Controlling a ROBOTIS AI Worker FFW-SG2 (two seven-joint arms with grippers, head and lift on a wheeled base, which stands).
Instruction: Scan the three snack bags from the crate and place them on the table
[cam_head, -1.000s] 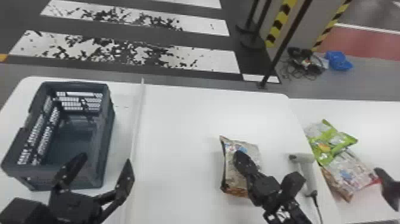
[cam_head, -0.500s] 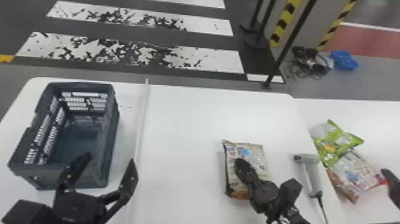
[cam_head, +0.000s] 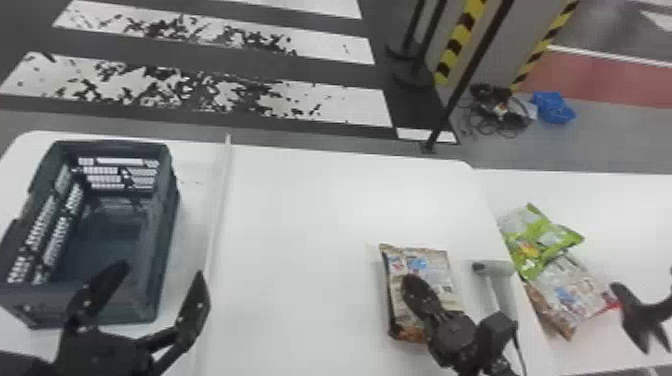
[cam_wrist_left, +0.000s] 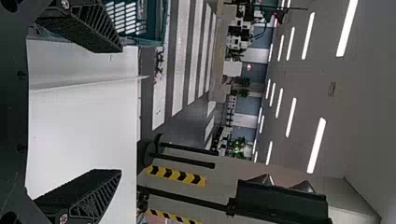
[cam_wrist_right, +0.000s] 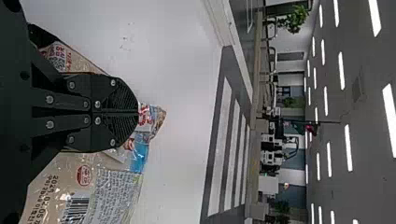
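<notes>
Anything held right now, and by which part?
Left pincer is open and empty. Right pincer is shut over the snack bag; whether it grips a fold can't be told.

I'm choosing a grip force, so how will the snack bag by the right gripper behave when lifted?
The snack bag probably flexes, as its film is creased and crumpled at one corner. Its shiny surface may prove slightly slippery. Lying broad and flat, it seems unlikely to roll.

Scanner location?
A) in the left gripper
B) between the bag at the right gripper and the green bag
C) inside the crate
B: the scanner is on the table, between the bag at the right gripper and the green bag.
</notes>
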